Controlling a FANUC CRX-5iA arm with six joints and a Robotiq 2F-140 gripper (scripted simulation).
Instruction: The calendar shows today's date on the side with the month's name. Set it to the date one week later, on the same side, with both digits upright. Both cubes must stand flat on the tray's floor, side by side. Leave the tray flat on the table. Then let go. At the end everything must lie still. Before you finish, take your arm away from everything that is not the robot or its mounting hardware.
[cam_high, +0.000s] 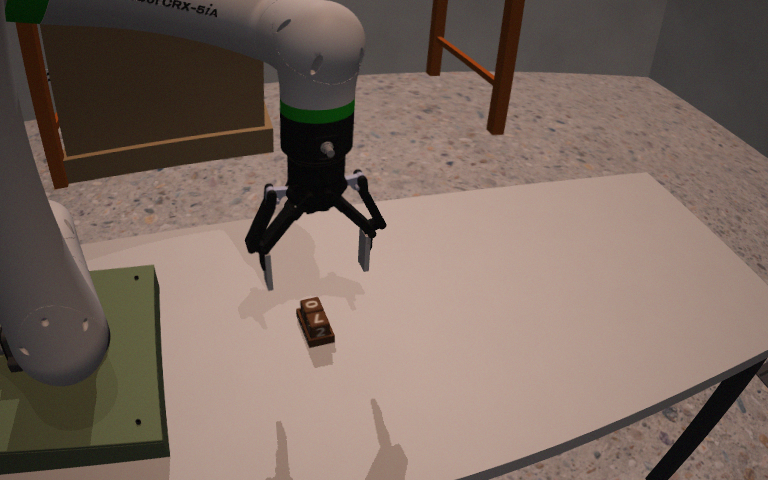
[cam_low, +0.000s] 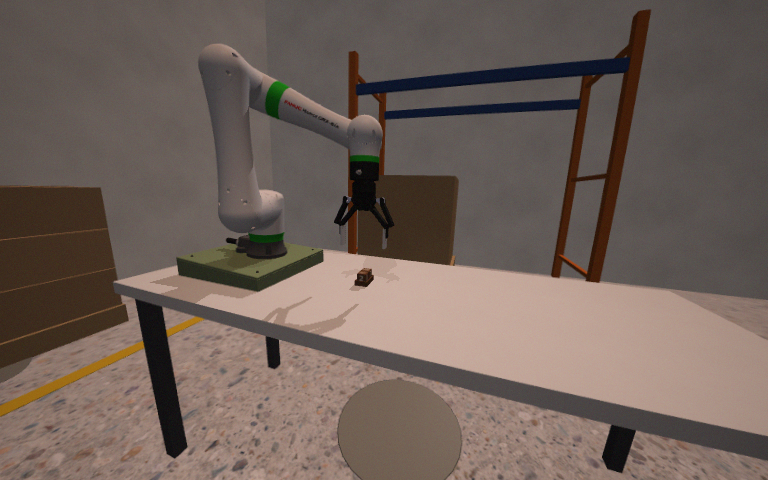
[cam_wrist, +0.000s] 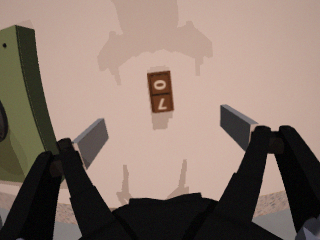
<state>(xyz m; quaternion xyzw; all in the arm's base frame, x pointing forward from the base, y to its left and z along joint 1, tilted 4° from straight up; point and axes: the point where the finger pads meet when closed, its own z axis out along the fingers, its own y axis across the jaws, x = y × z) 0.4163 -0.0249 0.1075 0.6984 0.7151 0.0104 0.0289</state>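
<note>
We count one tray (cam_high: 320, 343) (cam_low: 362, 283), two cubes (cam_high: 311, 305) (cam_wrist: 162, 104) in it, near table's (cam_high: 509, 294) (cam_low: 481, 316) (cam_wrist: 260, 60) robot-base end, between long edges. Our one claw (cam_high: 317, 272) (cam_low: 363, 237) (cam_wrist: 162, 122) hangs above, fingers spread wide, holding nothing, touching nothing.

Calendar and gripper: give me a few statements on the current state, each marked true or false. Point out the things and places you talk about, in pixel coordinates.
1. The gripper (cam_high: 317, 272) (cam_low: 363, 237) (cam_wrist: 162, 122) is shut on a cube. False: it is open, above the calendar.
2. The tray (cam_high: 320, 341) (cam_low: 362, 283) is on the table (cam_high: 509, 316) (cam_low: 481, 328) (cam_wrist: 260, 60). True.
3. One upward cube face shows a 0. True.
4. The fingertips touch the tray. False: they hang clear of it.
5. The calendar stands on the green base plate. False: it stands beside it.
</note>
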